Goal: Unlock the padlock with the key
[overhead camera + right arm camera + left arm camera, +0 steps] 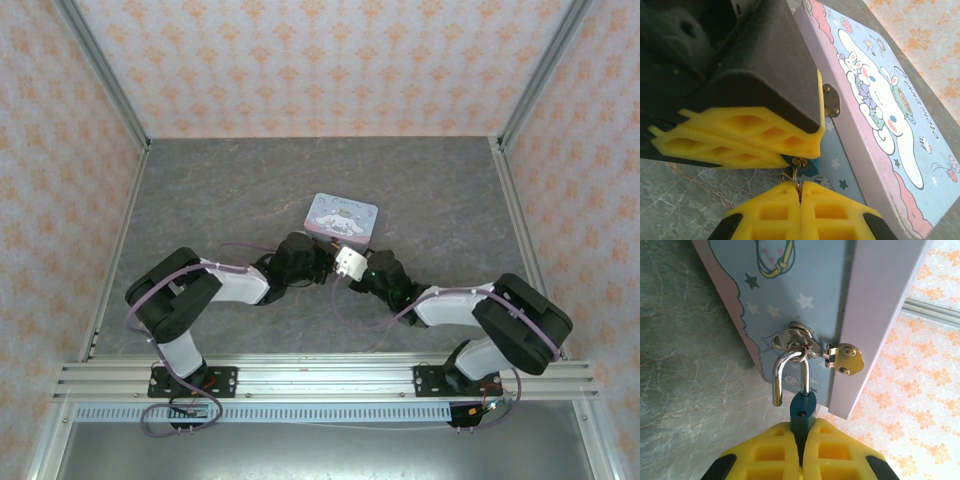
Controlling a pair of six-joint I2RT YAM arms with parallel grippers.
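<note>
Tin (342,214) lies mid-table from above, left gripper (322,258) and right gripper (345,256) meeting at its near side. Left wrist: jaws clamped on the padlock (802,412) body, shackle (777,375) rising through the hasp (805,342). Right wrist: jaws pinch the key (797,172), shaft pointing ahead into the padlock.

tin box (341,217) blocking ahead, table (200,190) open sideways

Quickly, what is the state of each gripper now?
Left gripper: closed on the small dark teal metal padlock.
Right gripper: closed on the thin brass key.
</note>
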